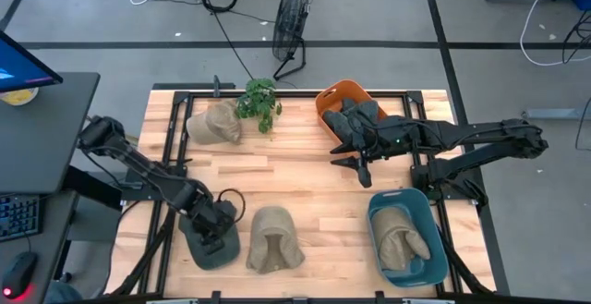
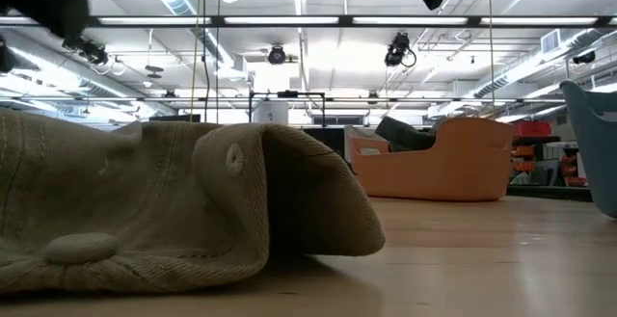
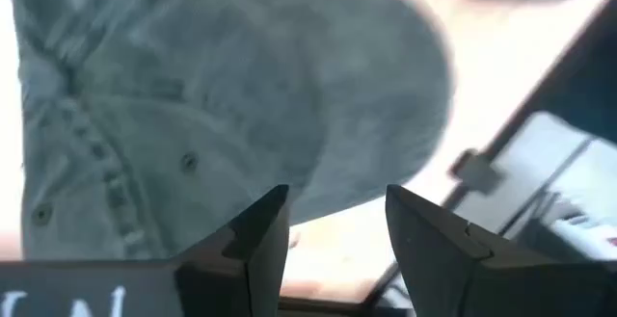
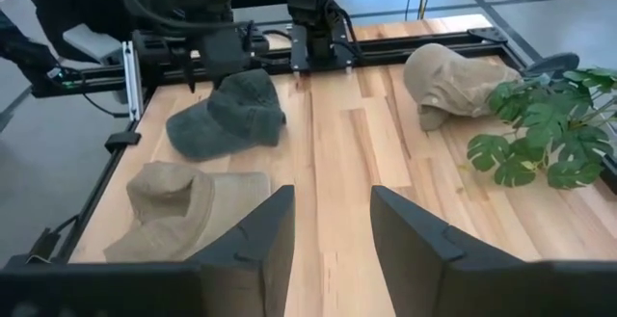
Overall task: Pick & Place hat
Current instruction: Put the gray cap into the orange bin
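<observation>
A dark grey-green hat [image 1: 211, 247] lies flat on the table's near left corner and fills the left wrist view [image 3: 231, 95]. My left gripper [image 1: 218, 226] [image 3: 335, 216] hangs open above its near part, pointing down, with no touch showing. My right gripper [image 1: 356, 168] [image 4: 332, 216] is open in the air over the table's middle right, near the orange bin [image 1: 325, 96]. A tan hat [image 1: 274, 239] [image 2: 174, 201] rests beside the grey one, and a second tan hat [image 1: 214, 124] [image 4: 458, 78] lies at the far left.
A potted plant [image 1: 259, 101] stands at the far edge beside the far tan hat. The orange bin [image 2: 434, 158] holds a dark hat [image 1: 355, 115]. A blue bin [image 1: 374, 225] at the near right holds another tan hat [image 1: 404, 237]. Bare wood lies across the table's middle.
</observation>
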